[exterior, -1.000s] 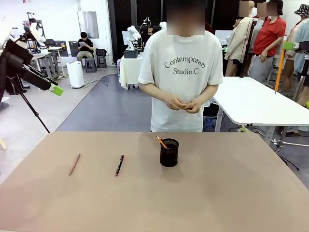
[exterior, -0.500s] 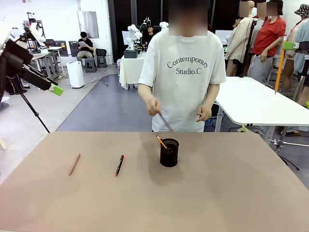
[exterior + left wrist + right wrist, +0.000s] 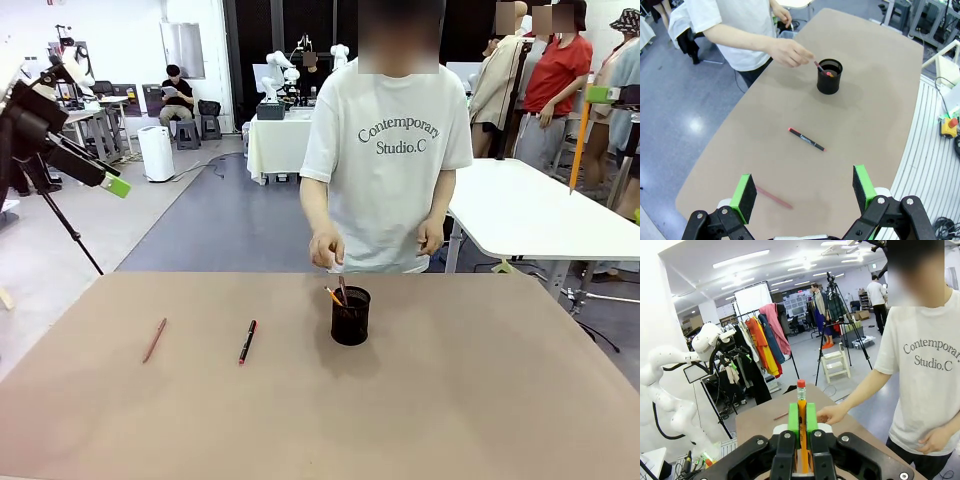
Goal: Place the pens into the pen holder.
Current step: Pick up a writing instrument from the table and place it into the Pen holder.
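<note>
The black mesh pen holder [image 3: 350, 318] [image 3: 830, 77] stands mid-table with an orange pencil [image 3: 333, 295] leaning in it. A person's hand [image 3: 325, 250] [image 3: 789, 51] lowers a dark pen [image 3: 342, 290] [image 3: 818, 65] into it. A black pen with a red tip [image 3: 247, 342] [image 3: 806, 139] and a reddish-brown pencil [image 3: 154, 340] [image 3: 774, 197] lie on the table to the left. My left gripper [image 3: 112, 181] [image 3: 805, 187] hangs open and high off the table's left side. My right gripper [image 3: 598, 94] [image 3: 801, 425] is raised at the far right, shut on an orange-yellow pencil [image 3: 578, 145] [image 3: 801, 415].
The brown table [image 3: 470, 400] is bare on its right half and along the front. The person stands at the far edge behind the holder. A white table [image 3: 520, 210] stands behind on the right, and a tripod [image 3: 60, 215] behind on the left.
The person's hand came down from chest height to the holder's mouth, bringing a dark pen into it. Both arms stayed still.
</note>
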Controlling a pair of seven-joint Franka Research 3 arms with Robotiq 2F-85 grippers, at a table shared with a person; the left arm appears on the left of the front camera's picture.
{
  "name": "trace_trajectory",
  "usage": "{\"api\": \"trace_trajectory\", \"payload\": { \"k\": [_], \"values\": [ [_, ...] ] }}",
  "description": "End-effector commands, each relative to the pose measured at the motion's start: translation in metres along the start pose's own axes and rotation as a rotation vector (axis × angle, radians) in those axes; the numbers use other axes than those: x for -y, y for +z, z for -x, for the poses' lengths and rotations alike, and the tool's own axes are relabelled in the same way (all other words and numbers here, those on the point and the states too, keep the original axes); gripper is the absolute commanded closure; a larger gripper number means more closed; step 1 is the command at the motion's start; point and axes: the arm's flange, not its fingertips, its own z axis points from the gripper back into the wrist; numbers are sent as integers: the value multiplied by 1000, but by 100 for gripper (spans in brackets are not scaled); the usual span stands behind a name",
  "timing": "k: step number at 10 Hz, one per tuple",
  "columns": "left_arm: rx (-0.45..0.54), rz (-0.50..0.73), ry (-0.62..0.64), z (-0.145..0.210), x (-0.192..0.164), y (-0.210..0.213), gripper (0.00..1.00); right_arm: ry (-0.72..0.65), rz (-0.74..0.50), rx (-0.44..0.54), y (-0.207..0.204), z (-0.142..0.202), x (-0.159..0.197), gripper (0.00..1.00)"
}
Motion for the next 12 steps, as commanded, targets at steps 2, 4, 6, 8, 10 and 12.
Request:
{"api": "trace_trajectory", "payload": {
  "k": [2, 4, 6, 8, 10, 12],
  "values": [
    [8, -2, -4, 0, 2, 0, 0, 8, 0, 2, 0, -3, -4, 100],
    [8, -2, -4, 0, 2, 0, 0, 8, 0, 2, 0, -3, -4, 100],
    [8, -2, -4, 0, 2, 0, 0, 8, 0, 2, 0, -3, -4, 100],
    [8, -2, -4, 0, 2, 0, 0, 8, 0, 2, 0, -3, -4, 100],
    [8, -2, -4, 0, 2, 0, 0, 0, 0, 0, 0, 0, 0, 100],
    [8, -2, -4, 0, 2, 0, 0, -16, -23, 27, -15, 15, 1, 100]
  ]
}}
